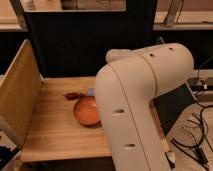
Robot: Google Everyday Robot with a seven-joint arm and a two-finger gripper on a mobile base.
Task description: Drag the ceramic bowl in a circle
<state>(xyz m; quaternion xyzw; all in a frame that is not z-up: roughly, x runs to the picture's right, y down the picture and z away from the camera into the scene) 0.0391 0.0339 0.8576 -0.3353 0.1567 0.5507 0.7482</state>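
Here the bowl (86,111) sits on the wooden table (55,135), its 3 o'clock edge covered by the white arm (135,100). A dark red scrap (73,95) lies at its 11 o'clock, a bluish thing (90,92) at 12. The gripper is hidden behind the arm, so I cannot tell its state.

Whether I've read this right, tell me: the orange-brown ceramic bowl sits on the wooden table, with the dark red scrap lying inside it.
Not quite. In the camera view the dark red scrap lies on the wooden table, beyond the ceramic bowl, not inside it. The gripper is hidden behind the white arm.
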